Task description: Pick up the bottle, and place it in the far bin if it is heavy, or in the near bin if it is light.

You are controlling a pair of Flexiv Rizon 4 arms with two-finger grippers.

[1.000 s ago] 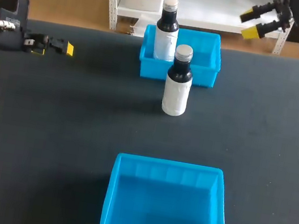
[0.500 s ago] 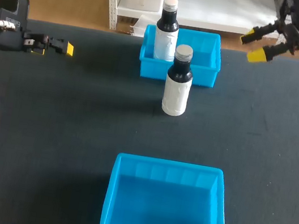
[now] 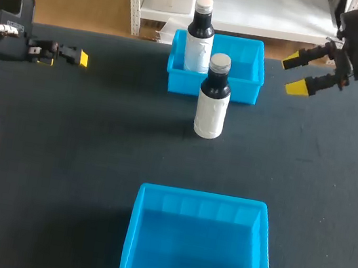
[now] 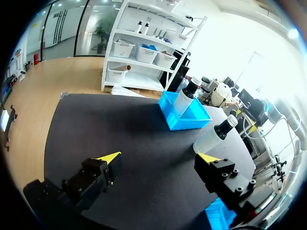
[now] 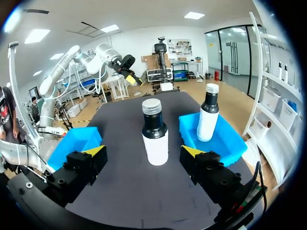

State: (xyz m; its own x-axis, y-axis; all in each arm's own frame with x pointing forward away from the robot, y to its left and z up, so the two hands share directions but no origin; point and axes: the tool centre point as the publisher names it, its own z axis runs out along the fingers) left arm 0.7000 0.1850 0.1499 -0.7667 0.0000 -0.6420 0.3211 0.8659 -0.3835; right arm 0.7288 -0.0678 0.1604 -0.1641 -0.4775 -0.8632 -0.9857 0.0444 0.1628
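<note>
R pincer: wide open, empty. Bottle: upright, straight ahead, well apart. Risk: off-centre closing likely knocks it over, into far bin alongside.

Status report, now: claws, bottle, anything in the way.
Both claws open, empty: right claw facing the bottle, short of it; left claw off to the side. Bottle upright on table, in front of far bin. Nothing between right claw and bottle.

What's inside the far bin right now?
One upright bottle, at the far bin's left end. Nothing else shows, though the other bottle standing in front covers a bit of its floor in the head view.
</note>
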